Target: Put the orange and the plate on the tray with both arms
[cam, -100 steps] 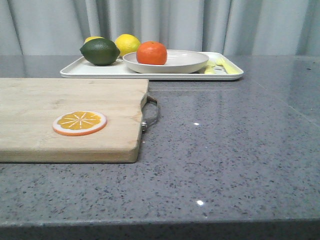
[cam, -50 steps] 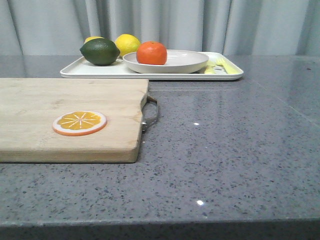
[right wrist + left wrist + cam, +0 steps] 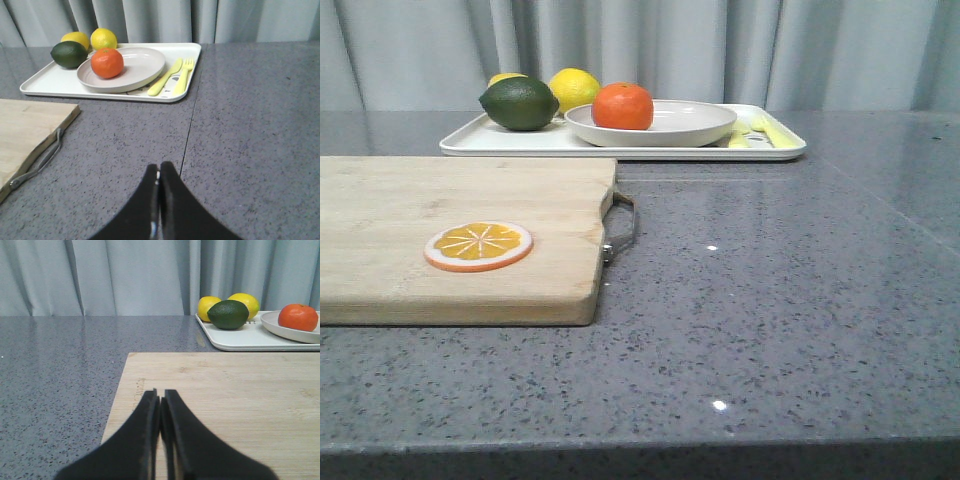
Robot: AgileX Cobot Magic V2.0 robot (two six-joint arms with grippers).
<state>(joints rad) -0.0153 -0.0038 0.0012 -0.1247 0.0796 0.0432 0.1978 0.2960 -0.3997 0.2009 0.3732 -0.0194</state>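
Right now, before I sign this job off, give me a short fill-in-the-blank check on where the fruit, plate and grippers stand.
1. The orange sits on the ____, which rests on the tray.
2. The orange slice lies on the wooden ____.
3. Both the left gripper and the right gripper are ____ and hold nothing.
4. The yellow fork and knife lie on the tray beside the ____.

Missing words: plate; cutting board; shut; plate
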